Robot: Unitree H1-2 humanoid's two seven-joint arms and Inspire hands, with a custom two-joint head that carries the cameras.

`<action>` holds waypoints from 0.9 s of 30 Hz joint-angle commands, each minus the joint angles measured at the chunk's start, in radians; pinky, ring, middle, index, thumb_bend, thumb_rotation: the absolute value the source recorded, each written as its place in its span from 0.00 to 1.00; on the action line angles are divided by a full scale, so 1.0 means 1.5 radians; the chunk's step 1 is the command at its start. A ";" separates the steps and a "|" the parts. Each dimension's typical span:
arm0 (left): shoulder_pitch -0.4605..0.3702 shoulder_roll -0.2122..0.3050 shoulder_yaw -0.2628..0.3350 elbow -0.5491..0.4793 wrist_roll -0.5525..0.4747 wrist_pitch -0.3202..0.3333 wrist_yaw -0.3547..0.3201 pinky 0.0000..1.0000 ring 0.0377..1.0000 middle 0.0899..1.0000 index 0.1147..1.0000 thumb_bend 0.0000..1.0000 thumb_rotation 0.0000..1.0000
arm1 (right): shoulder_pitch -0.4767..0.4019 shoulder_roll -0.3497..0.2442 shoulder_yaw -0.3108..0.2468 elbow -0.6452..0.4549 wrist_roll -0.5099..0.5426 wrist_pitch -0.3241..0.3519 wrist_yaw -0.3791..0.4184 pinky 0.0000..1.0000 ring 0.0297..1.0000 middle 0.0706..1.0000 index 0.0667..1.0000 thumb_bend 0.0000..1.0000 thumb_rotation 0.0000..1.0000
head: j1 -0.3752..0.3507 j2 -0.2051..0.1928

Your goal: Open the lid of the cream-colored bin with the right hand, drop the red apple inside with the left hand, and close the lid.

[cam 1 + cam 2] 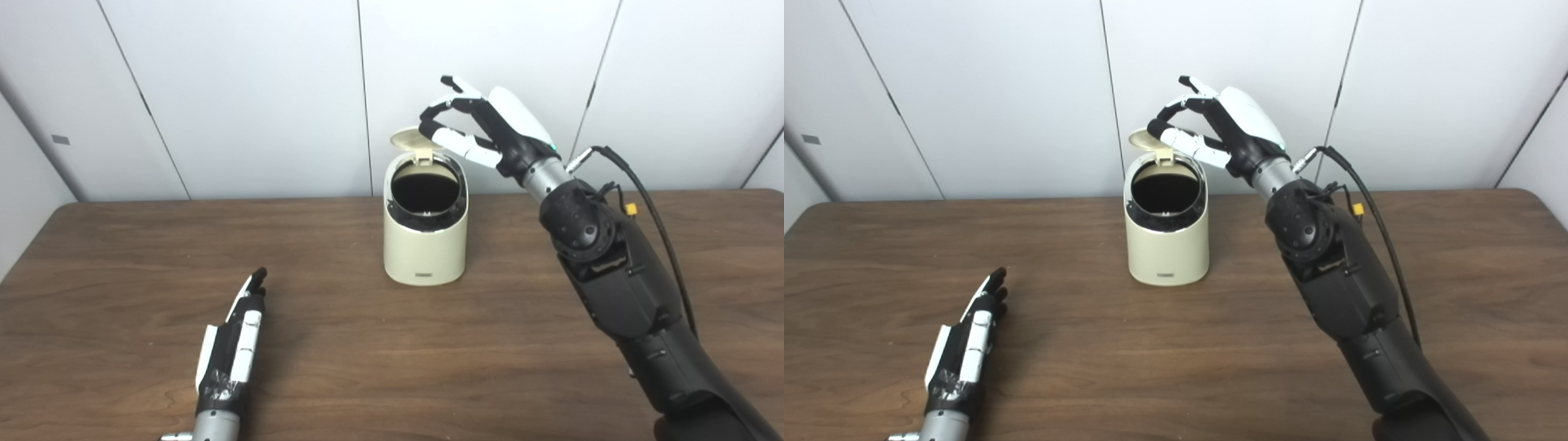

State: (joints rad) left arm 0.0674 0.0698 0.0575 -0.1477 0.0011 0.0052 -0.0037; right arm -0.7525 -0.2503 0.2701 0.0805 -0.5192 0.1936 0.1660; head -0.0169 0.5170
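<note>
Above the bin (424, 236), the right hand (484, 125) pinched the raised lid (409, 138); the left hand (236, 343) hovered over the table, fingers straight, empty. Lowering the lid slowly, following its hinge, seemed wisest.

A dark brown wood-grain surface (122, 275) fills the lower part of both views, its far edge running straight with rounded corners at the left and right. Behind it stands a wall of plain white panels (245, 92) divided by thin dark seams, some upright and some slanted. A small grey tag (60, 139) sits on the left panel. The light is soft and even.
</note>
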 commanded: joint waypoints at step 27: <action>-0.010 -0.016 -0.002 0.022 -0.001 -0.029 0.007 0.97 0.97 0.98 0.99 0.65 0.86 | 0.073 -0.031 0.010 -0.157 -0.056 0.005 0.057 0.90 1.00 0.96 0.68 0.49 0.96 | -0.001 -0.002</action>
State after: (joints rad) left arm 0.0638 0.0474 0.0619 -0.1216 -0.0042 -0.0284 0.0067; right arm -0.6184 -0.2878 0.2849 -0.1247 -0.5867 0.2223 0.2534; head -0.0184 0.5124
